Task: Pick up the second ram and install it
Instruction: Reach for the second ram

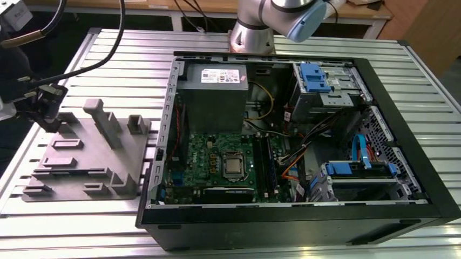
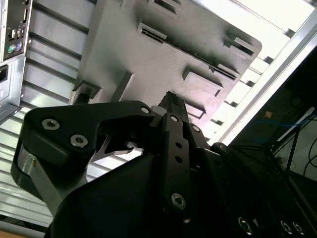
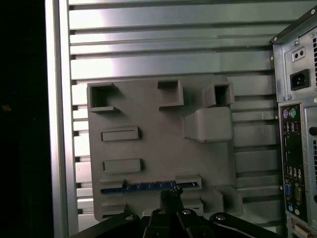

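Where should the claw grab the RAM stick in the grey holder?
Probably pinch the RAM stick across its flat faces near mid-length, coming straight down from above: it stands edge-up in a slot of the grey holder block, leaving its faces exposed between the two held ends.

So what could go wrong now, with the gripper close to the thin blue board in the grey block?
1. The second ram shows as a thin sliver in a narrow holder of the grey block; the gripper, if slightly off, may strike the holder walls instead.
2. The block seems to lie loose on the slatted table; a push could shift it.
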You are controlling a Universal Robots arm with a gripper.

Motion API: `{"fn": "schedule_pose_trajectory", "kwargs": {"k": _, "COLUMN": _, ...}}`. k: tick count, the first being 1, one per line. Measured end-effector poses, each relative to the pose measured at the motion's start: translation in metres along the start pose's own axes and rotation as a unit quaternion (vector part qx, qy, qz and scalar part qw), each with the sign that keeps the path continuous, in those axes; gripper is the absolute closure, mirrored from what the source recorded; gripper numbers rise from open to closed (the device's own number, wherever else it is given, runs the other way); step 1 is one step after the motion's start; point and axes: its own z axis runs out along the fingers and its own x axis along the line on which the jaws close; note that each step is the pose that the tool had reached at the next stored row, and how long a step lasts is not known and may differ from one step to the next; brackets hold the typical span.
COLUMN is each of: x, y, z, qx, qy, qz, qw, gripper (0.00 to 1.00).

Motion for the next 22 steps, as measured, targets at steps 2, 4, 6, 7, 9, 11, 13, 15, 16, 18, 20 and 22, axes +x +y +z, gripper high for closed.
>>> {"fn": "schedule_pose_trajectory", "kwargs": {"k": 2, "x": 0.0026, "y": -0.0014, "z": 0.0028, "qx": 0.0, "qy": 0.0, "qz": 0.0, "qw": 1.0, "gripper": 0.93}}
{"fn": "schedule_pose_trajectory", "kwargs": {"k": 4, "x": 0.0047, "y": -0.0029, "z": 0.0053, "qx": 0.0, "qy": 0.0, "qz": 0.0, "qw": 1.0, "gripper": 0.93}}
{"fn": "schedule_pose_trajectory", "kwargs": {"k": 6, "x": 0.0063, "y": -0.0039, "z": 0.0078, "qx": 0.0, "qy": 0.0, "qz": 0.0, "qw": 1.0, "gripper": 0.93}}
{"fn": "schedule_pose_trajectory", "kwargs": {"k": 7, "x": 0.007, "y": -0.0044, "z": 0.0091, "qx": 0.0, "qy": 0.0, "qz": 0.0, "qw": 1.0, "gripper": 0.93}}
{"fn": "schedule_pose_trajectory", "kwargs": {"k": 9, "x": 0.0083, "y": -0.0053, "z": 0.0116, "qx": 0.0, "qy": 0.0, "qz": 0.0, "qw": 1.0, "gripper": 0.93}}
{"fn": "schedule_pose_trajectory", "kwargs": {"k": 11, "x": 0.0096, "y": -0.0062, "z": 0.014, "qx": 0.0, "qy": 0.0, "qz": 0.0, "qw": 1.0, "gripper": 0.93}}
{"fn": "schedule_pose_trajectory", "kwargs": {"k": 13, "x": 0.0107, "y": -0.0071, "z": 0.0161, "qx": 0.0, "qy": 0.0, "qz": 0.0, "qw": 1.0, "gripper": 0.93}}
{"fn": "schedule_pose_trajectory", "kwargs": {"k": 15, "x": 0.012, "y": -0.0081, "z": 0.0183, "qx": 0.0, "qy": 0.0001, "qz": 0.0, "qw": 1.0, "gripper": 0.93}}
{"fn": "schedule_pose_trajectory", "kwargs": {"k": 16, "x": 0.0127, "y": -0.0086, "z": 0.0194, "qx": 0.0, "qy": 0.0, "qz": 0.0, "qw": 1.0, "gripper": 0.93}}
{"fn": "schedule_pose_trajectory", "kwargs": {"k": 18, "x": 0.014, "y": -0.0095, "z": 0.0213, "qx": 0.0, "qy": 0.0, "qz": 0.0, "qw": 1.0, "gripper": 0.93}}
{"fn": "schedule_pose_trajectory", "kwargs": {"k": 20, "x": 0.0152, "y": -0.0104, "z": 0.0232, "qx": 0.0, "qy": 0.0, "qz": 0.0, "qw": 1.0, "gripper": 0.93}}
{"fn": "schedule_pose_trajectory", "kwargs": {"k": 22, "x": 0.0164, "y": -0.0112, "z": 0.0251, "qx": 0.0, "qy": 0.0, "qz": 0.0, "qw": 1.0, "gripper": 0.93}}
